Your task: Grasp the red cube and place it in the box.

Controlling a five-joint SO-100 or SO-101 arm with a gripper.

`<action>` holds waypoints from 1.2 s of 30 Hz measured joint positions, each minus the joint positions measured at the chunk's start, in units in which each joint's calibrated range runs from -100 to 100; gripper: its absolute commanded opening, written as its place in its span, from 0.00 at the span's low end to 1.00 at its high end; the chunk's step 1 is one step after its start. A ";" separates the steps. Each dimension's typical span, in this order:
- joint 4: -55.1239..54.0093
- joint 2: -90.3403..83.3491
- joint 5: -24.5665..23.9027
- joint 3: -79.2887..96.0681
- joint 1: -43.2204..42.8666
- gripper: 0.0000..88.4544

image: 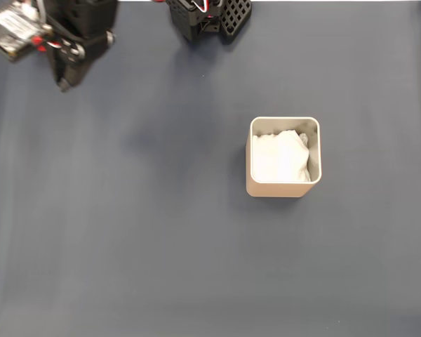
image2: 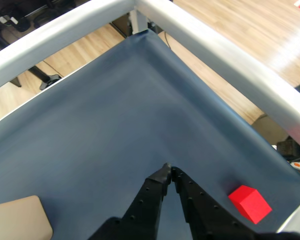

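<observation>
The box (image: 275,189) is beige with rounded corners and stands right of centre on the blue-grey mat in the fixed view, with crumpled white paper (image: 279,158) inside. Its corner (image2: 17,220) shows at the lower left of the wrist view. The red cube (image2: 249,203) lies on the mat at the lower right of the wrist view, close to the mat's edge. My gripper (image2: 167,169) rises from the bottom of the wrist view with its black fingertips touching and nothing between them. It is left of the cube and apart from it. My arm's head (image: 74,45) sits at the top left of the fixed view.
The arm's black base (image: 210,17) stands at the top edge of the fixed view. In the wrist view, silver frame rails (image2: 225,60) border the mat and meet at a far corner, with wooden floor beyond. Open mat (image: 161,246) surrounds the box.
</observation>
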 measured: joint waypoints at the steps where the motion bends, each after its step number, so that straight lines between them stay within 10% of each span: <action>1: 0.08 0.71 0.20 -0.64 1.13 0.01; 36: 0.89 14.89 -2.15 -2.73 27.28 0.06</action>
